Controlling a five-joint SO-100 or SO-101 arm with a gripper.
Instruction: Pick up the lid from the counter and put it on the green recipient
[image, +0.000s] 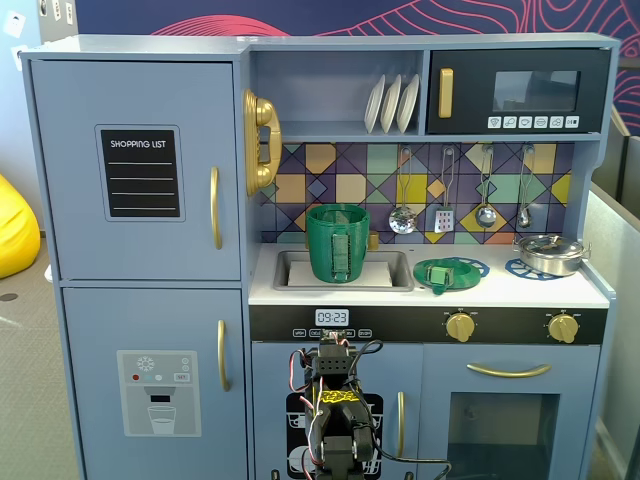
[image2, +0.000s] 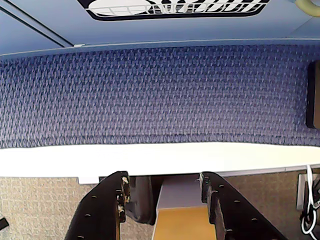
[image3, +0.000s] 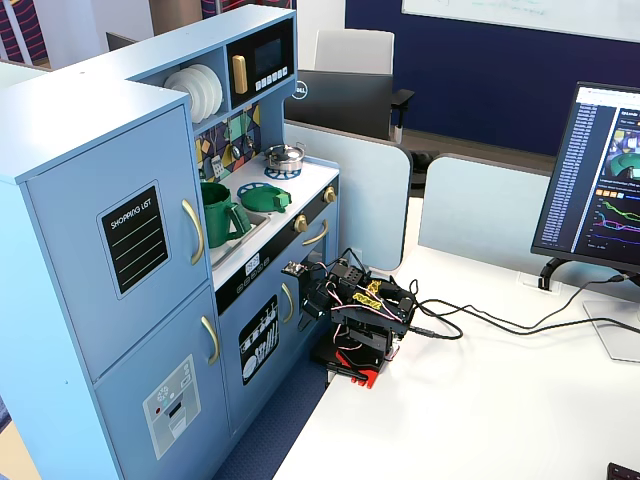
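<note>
The dark-green lid (image: 446, 273) lies flat on a blue burner ring on the white counter (image: 520, 292), right of the sink; it also shows in the other fixed view (image3: 266, 199). The tall green recipient (image: 338, 243) stands in the sink recess, open-topped, its strap handle facing front; it also shows from the side (image3: 218, 212). My arm (image: 340, 420) is folded low in front of the kitchen, well below the counter. My gripper (image2: 164, 181) is open and empty in the wrist view, looking down past the white table edge at blue carpet. It also shows from the side (image3: 306, 298).
A shiny steel pan (image: 549, 253) sits on the right burner. Ladles hang on the backsplash above the counter. The sink's gold tap (image: 372, 240) stands behind the pot. A monitor (image3: 600, 180) and cables (image3: 480, 320) are on the white desk right of my arm.
</note>
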